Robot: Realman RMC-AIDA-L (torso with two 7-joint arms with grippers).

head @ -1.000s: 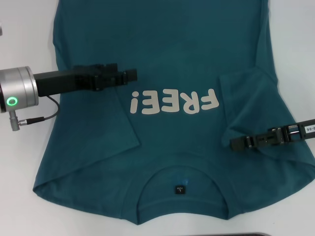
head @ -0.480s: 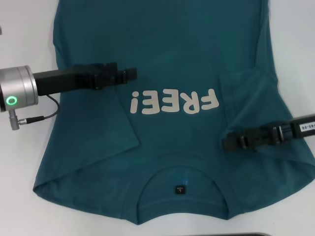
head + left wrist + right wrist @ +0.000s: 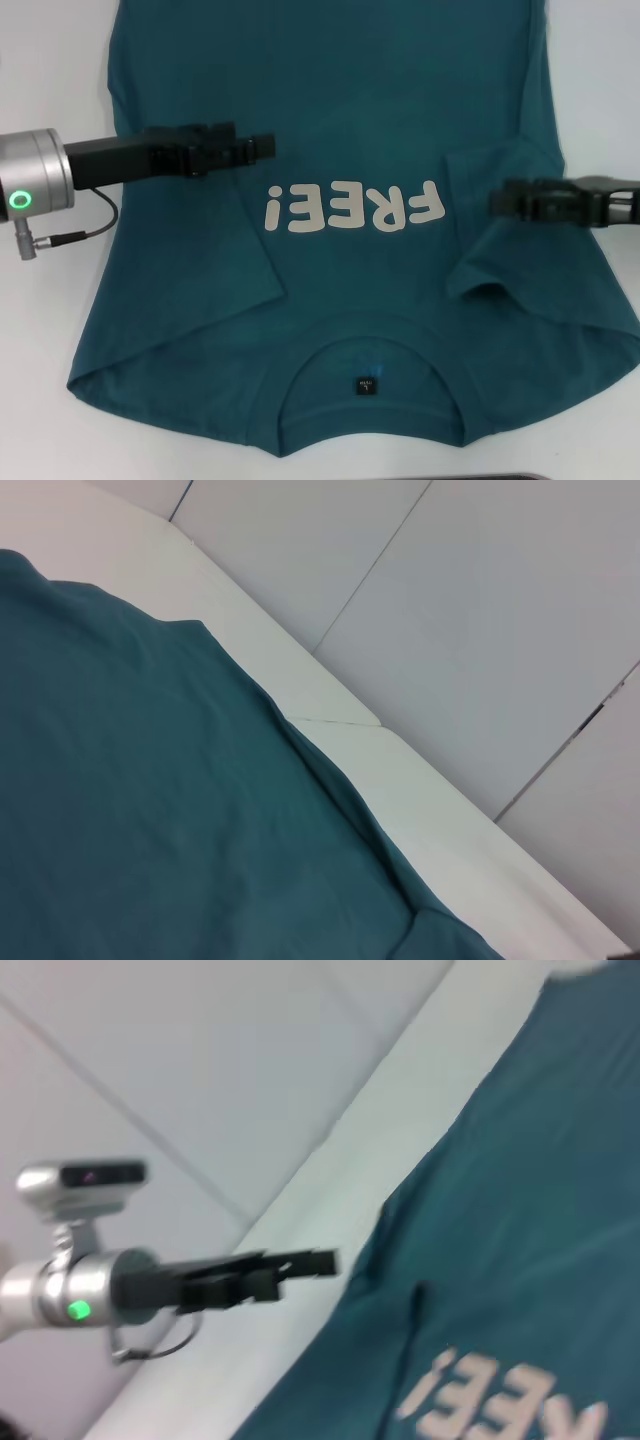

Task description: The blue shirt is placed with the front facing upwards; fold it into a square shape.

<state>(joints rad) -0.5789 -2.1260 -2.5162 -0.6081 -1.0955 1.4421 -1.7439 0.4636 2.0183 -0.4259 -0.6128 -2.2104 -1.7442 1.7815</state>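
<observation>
On the table (image 3: 40, 330), the blue shirt (image 3: 340, 90) has both sleeves folded inward. My left pincer (image 3: 262, 146) and right pincer (image 3: 500, 198) hover above, closure unclear; the lengthwise folds remain.

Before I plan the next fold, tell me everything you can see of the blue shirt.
The blue shirt is dark teal, cotton-looking, lying face up on the white table, collar nearest the robot with a small black label inside. Pale "FREE!" lettering crosses the chest. Both sleeves are folded inward over the body. The left gripper and right gripper are over it.
</observation>
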